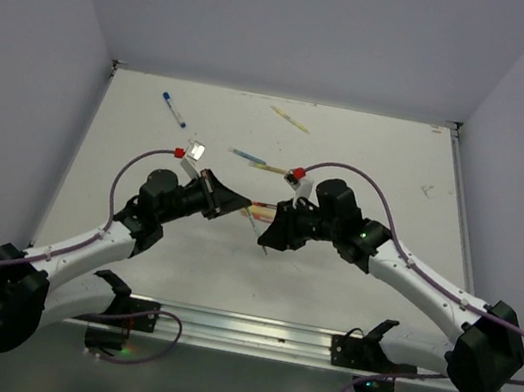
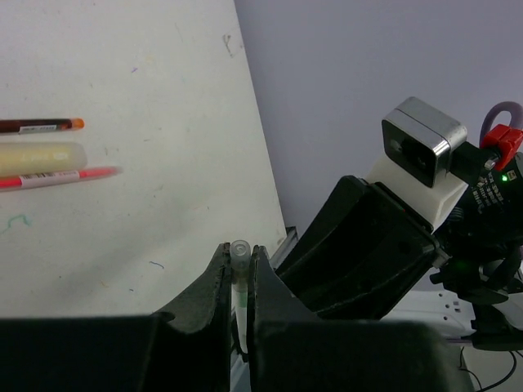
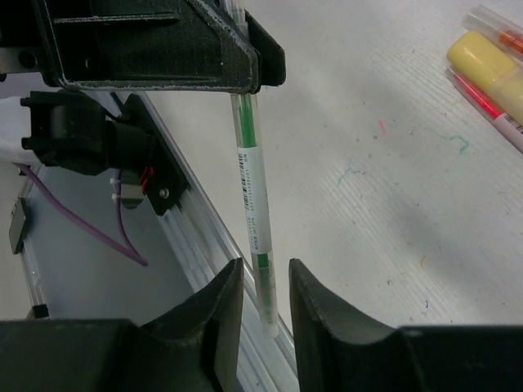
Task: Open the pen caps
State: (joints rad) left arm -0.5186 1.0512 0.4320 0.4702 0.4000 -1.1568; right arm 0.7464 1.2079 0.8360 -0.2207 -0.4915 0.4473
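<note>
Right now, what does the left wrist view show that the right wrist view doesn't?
Left wrist only: the right arm's wrist camera. Right wrist only: the green, labelled barrel of the pen running down between the open jaws of the right gripper. Both: the left gripper shut on that pen, and the yellow highlighter lying on the table.

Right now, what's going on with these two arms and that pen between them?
The arms meet mid-table with one green-inked pen between them. The left gripper is shut on one end; the right gripper stands open around the other end, not clamping it. Farther back, other pens lie on the table.
</note>
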